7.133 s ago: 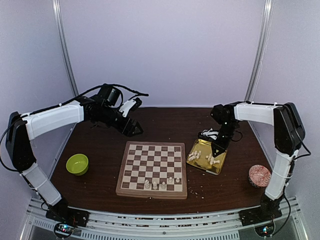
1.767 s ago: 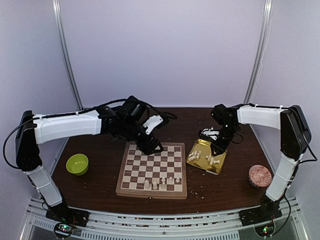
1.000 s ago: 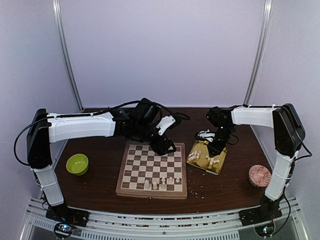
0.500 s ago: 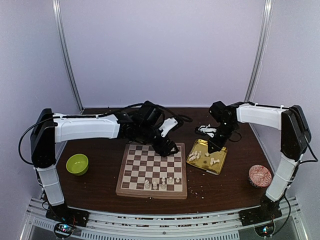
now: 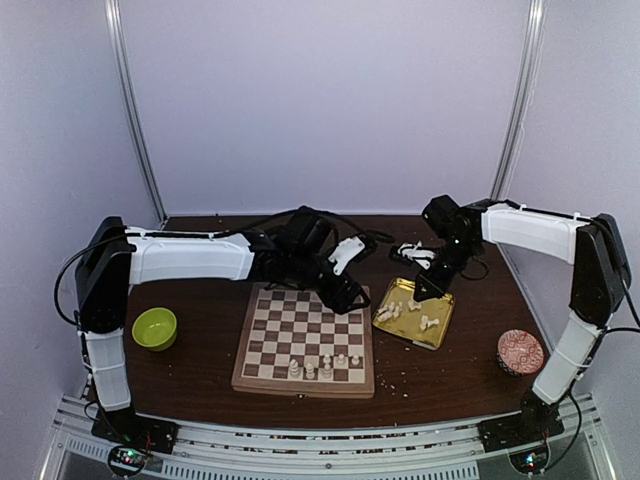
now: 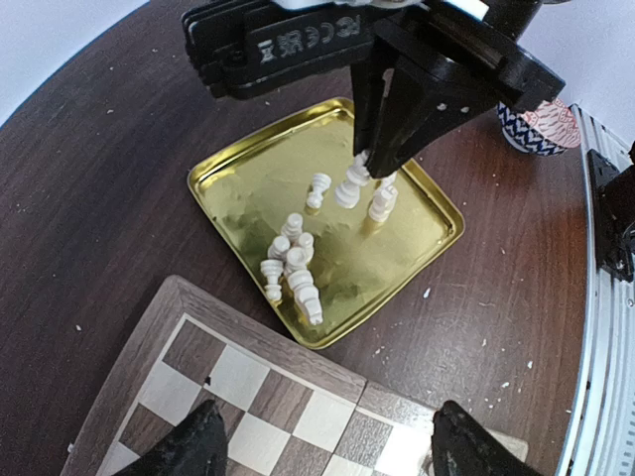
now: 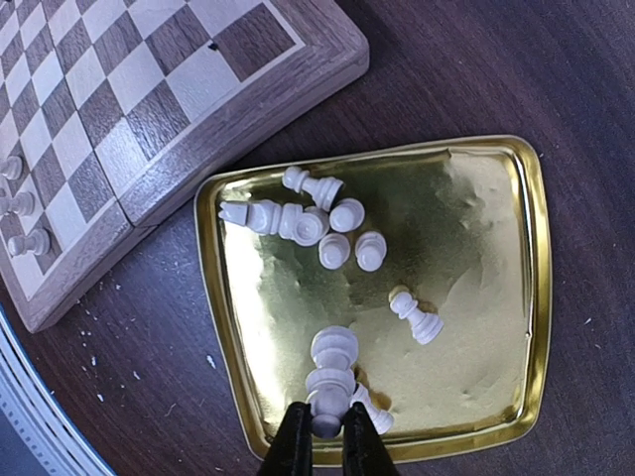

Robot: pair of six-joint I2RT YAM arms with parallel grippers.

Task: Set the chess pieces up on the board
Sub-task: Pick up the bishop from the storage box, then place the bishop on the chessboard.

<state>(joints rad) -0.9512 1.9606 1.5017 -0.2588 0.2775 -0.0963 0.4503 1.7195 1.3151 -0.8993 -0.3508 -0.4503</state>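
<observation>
Chess pieces (image 7: 298, 220) sit in two places right now, and we can see both. Most lie in the gold tray (image 7: 476, 248), which rests on the dark table (image 5: 190, 375) just beside the right edge of the board (image 5: 285, 322). A huddle of toppled ones fills the tray corner nearest the board, and a lone piece (image 7: 417, 317) lies on its side towards the middle. On the board itself we count a handful of standing pieces (image 5: 326, 365), upright close to the near edge and towards the right side.

Over to the right gripper (image 7: 324, 436): it points down into the tray near the rim, fingers pinched tight on the head of a tall piece (image 7: 330, 382). That piece hangs upright below the fingertips. We cannot tell whether its base touches the gold surface. Another small piece lies flat just beside it.

The left gripper (image 6: 327, 454) reaches in from the other side and hovers above the far right corner of the board. Its fingers are spread wide with nothing between them. From its wrist camera we look straight across the board's corner at the tray and at the right gripper (image 6: 377, 159) above it.

White crumbs (image 7: 210, 361) dot the wood around the tray. A green bowl (image 5: 155, 328) stands well to the left of the board, and a patterned cup (image 5: 520, 352) sits near the table's right edge, beyond the tray.
</observation>
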